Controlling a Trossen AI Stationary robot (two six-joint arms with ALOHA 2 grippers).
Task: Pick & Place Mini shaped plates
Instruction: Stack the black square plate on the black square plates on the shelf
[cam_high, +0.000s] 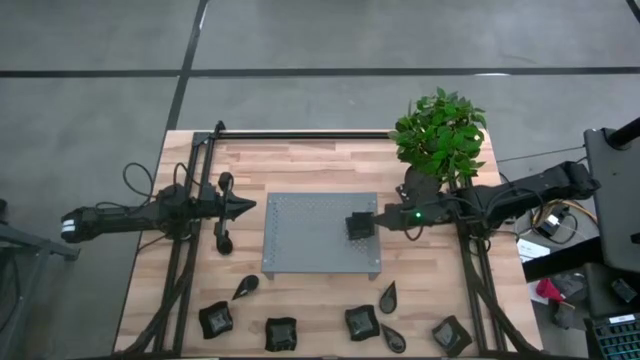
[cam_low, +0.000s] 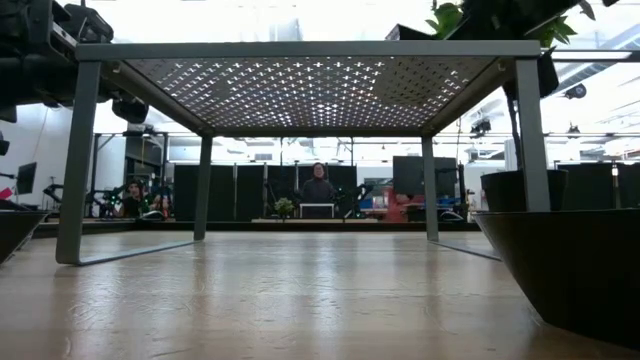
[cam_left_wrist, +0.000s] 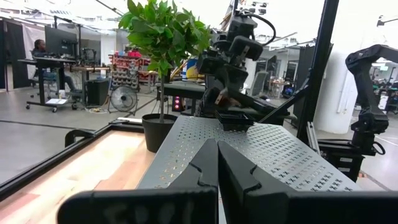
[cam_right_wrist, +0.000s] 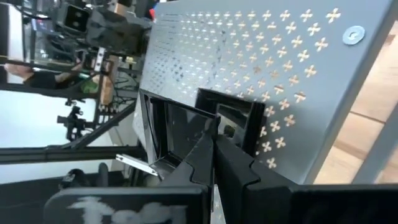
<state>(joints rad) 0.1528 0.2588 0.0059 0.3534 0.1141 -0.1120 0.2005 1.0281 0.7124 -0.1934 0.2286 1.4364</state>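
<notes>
My right gripper (cam_high: 372, 221) clamps a square plate (cam_high: 358, 226) over the grey tray (cam_high: 300, 235), my left gripper (cam_high: 250, 207) clenched empty, while seven plates (cam_high: 362, 322) wait along the bench's (cam_high: 320, 160) near edge.

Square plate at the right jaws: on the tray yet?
Not yet: the square plate is tilted up over another one on the tray, right gripper shut on its rim.

One small square plate (cam_high: 359, 225), dark and glossy with a raised rim, is pinched by its edge in the closed right gripper (cam_high: 372, 220), just above the grey perforated tray (cam_high: 300, 240) near its right side. Another square plate lies on the tray right at that gripper; the other mini plates (cam_high: 281, 334), square and teardrop, lie well apart from that gripper in a loose row along the table's near edge.
</notes>
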